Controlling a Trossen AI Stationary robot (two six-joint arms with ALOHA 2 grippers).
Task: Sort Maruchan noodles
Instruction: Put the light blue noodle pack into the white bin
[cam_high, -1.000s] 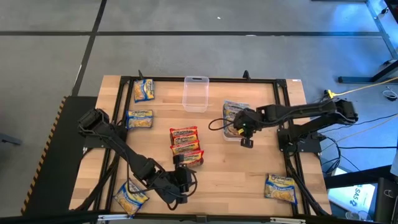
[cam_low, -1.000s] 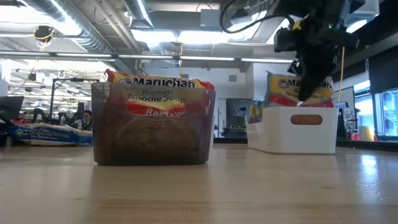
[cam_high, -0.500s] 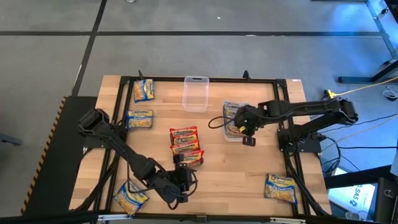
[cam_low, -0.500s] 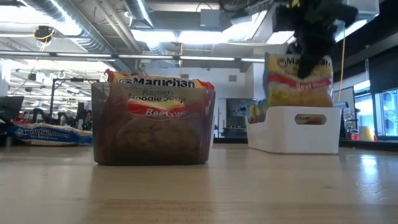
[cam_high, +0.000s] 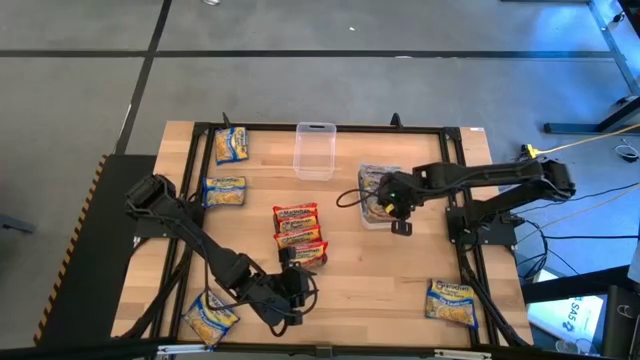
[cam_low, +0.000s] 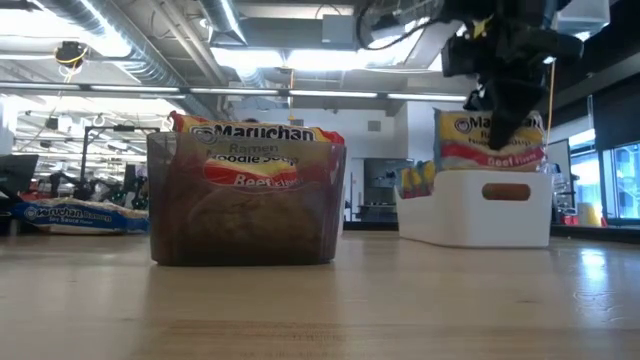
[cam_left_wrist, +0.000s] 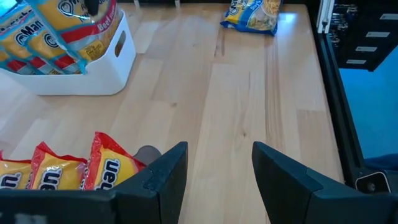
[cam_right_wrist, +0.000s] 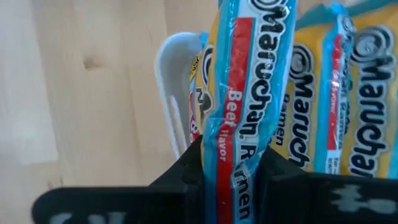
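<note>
Packet (cam_right_wrist: 239, 118) — between right claw (cam_right_wrist: 231, 177) fingers (pinched)

The left claw (cam_left_wrist: 214, 171) hangs parted over the wooden counter (cam_left_wrist: 236, 99), red-edged noodle packets (cam_left_wrist: 59, 174) beside it, a white bin (cam_left_wrist: 93, 68) of upright packets beyond, one blue-trimmed packet (cam_left_wrist: 252, 14) at the far edge

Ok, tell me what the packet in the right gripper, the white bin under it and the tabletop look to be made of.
Beef packet in the right gripper: thin glossy plastic film, judging by its crinkles and the sheen on the print.
White bin: likely moulded plastic, opaque and smooth, with a cut-out handle slot.
Tabletop: wood, apparently light planks with visible grain, seams and a knot, satin finish.
</note>
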